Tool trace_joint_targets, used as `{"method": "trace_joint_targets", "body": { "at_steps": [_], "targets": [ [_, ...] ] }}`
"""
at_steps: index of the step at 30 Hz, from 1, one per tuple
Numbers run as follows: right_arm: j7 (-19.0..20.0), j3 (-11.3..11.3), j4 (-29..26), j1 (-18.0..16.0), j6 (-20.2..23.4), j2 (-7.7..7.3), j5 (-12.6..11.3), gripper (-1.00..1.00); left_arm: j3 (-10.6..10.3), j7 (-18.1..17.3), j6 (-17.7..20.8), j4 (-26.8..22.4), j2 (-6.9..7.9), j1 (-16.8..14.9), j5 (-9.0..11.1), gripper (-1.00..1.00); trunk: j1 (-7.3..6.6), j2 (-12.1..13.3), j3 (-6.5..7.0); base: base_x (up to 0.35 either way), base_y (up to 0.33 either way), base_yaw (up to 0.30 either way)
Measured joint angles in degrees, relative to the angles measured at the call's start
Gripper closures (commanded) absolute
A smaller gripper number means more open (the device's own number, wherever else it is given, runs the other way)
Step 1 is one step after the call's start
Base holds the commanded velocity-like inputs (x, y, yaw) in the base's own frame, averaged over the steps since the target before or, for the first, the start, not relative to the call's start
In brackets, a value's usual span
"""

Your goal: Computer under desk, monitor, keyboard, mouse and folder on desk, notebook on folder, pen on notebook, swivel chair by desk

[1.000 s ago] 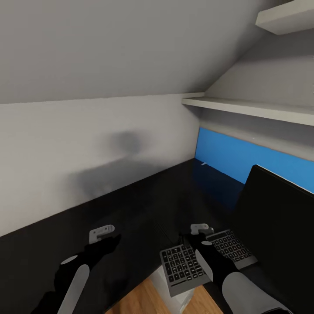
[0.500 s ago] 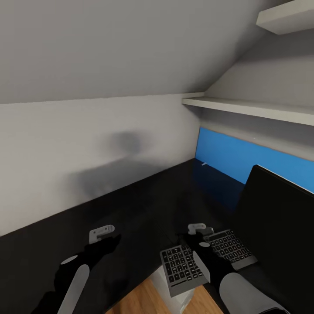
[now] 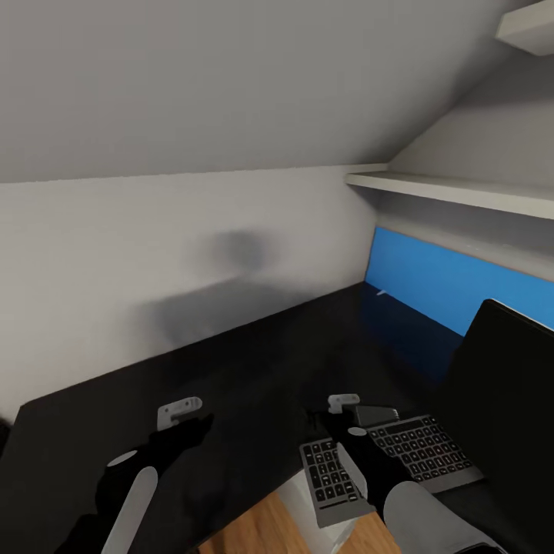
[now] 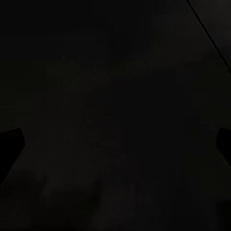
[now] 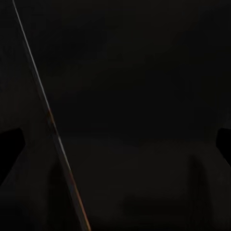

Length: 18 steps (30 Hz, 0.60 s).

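The keyboard (image 3: 400, 460) lies at the bench's (image 3: 254, 369) front edge beside the monitor (image 3: 508, 385), part of it past the edge, so the right gripper (image 3: 338, 412) above it, whose grip I cannot tell, could knock it to the floor.

Both arms reach forward, low and near. The left gripper (image 3: 185, 422) sits left, the right gripper (image 3: 338, 415) right; their finger gaps can't be made out.
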Motion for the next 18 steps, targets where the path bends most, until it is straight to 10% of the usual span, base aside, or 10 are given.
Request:
{"method": "trace_joint_targets", "body": {
  "at_steps": [5,9,18],
  "targets": [
    [0.20,0.71,0.00,0.01,0.06,0.05,0.06,-1.00,0.00,0.00,-0.01,-0.02,0.00,0.00,-0.04,-1.00,0.00,0.00,0.00,0.000,0.000,0.013],
    [2.65,8.87,-0.05,0.03,0.27,-0.01,-0.04,-1.00,0.00,0.00,0.02,-0.01,0.00,0.00,0.00,-1.00,0.00,0.00,0.00,0.000,0.000,0.001],
    [3.71,12.58,-0.11,0.02,0.25,-0.07,-0.12,-1.00,0.00,0.00,0.00,0.00,0.00,0.00,-0.02,-1.00,0.00,0.00,0.00,0.000,0.000,0.000]
  ]
}}
